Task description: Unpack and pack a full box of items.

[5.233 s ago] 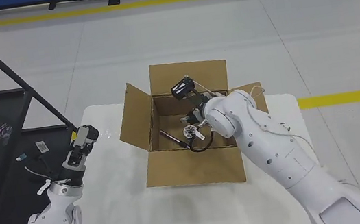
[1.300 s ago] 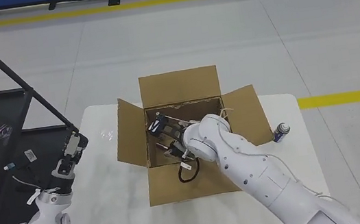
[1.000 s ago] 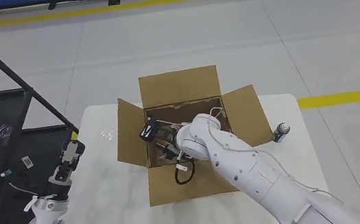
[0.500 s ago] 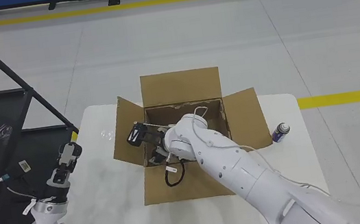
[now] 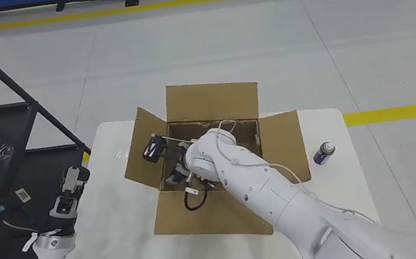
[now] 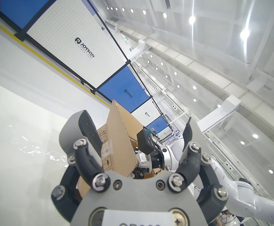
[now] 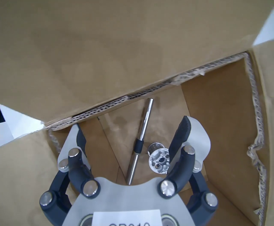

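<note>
From the top view, the open cardboard box (image 5: 203,210) sits mid-table (image 5: 120,246) with all four flaps splayed out. The right arm comes in from the near right and bends down into the box's left half. A small can (image 5: 322,152) stands on the table to the right of the box, apart from it. The left gripper (image 5: 72,179) is at the table's left edge, well apart from the box.

In the left wrist view, the left gripper (image 6: 137,119) has its fingers spread wide with nothing between them. It faces the box's flap (image 6: 119,137), and the right arm's wrist is behind that flap.

In the right wrist view, the right gripper (image 7: 131,126) hangs inside the box with its fingers spread and holding nothing. On the box floor below it lies a metal rod (image 7: 143,137) with a dark band. The rod lies in the gap between the fingers, touching neither. A toothed pulley (image 7: 158,159) lies just beside the rod, partly hidden behind one finger. The box's walls (image 7: 214,117) rise around both parts.
</note>
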